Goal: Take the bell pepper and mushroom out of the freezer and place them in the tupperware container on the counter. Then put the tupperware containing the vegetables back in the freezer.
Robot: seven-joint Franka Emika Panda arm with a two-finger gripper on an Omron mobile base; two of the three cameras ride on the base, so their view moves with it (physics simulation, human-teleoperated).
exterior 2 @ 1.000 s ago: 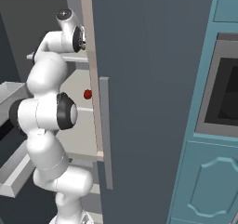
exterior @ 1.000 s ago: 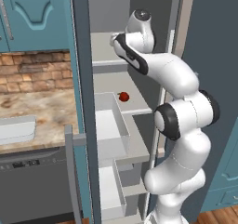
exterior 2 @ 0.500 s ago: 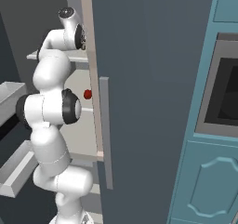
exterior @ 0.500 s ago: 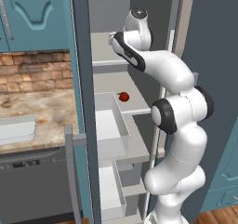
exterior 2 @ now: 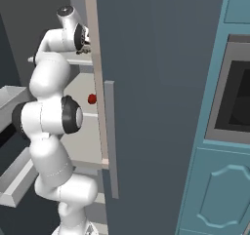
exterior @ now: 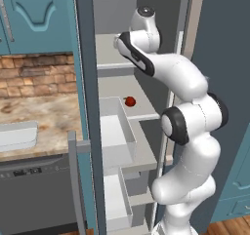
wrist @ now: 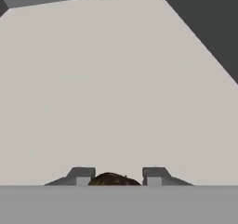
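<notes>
Tupperware container point(exterior: 17, 134) sits on the counter point(exterior: 44, 119) far left; bell pepper point(exterior: 130, 101) lies on a middle freezer point(exterior: 146, 83) shelf. Hand view: gripper point(wrist: 116, 177) partly narrowed, fingertips flanking the mushroom point(wrist: 113, 179), contact unclear.

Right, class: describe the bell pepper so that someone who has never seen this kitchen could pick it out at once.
Find the tall dark freezer standing open beside the counter. On its middle pale shelf, below the shelf the robot reaches into, sits the bell pepper. It is small, round and glossy red, the one bright spot among grey shelves and white bins.
</notes>
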